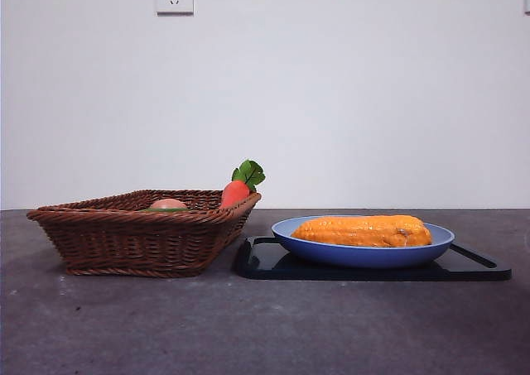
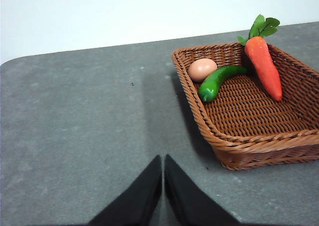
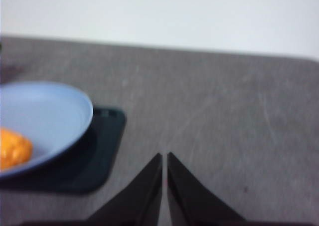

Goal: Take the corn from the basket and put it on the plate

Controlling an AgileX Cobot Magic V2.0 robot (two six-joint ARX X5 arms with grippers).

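Front view shows the corn [image 1: 363,231] lying lengthwise in the blue plate [image 1: 364,254], which sits on a black tray [image 1: 476,269] just beside the wicker basket [image 1: 137,241]. In the basket lie a carrot [image 2: 264,66], a green pepper [image 2: 218,81] and an egg [image 2: 202,69]. The left pincer [image 2: 163,172] and right pincer [image 3: 164,168] are both clenched empty above bare grey surface [image 1: 265,325].

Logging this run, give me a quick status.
Both pincers shut, empty: left, right. Corn on plate. Basket holds carrot, pepper, egg. Nothing in the way.
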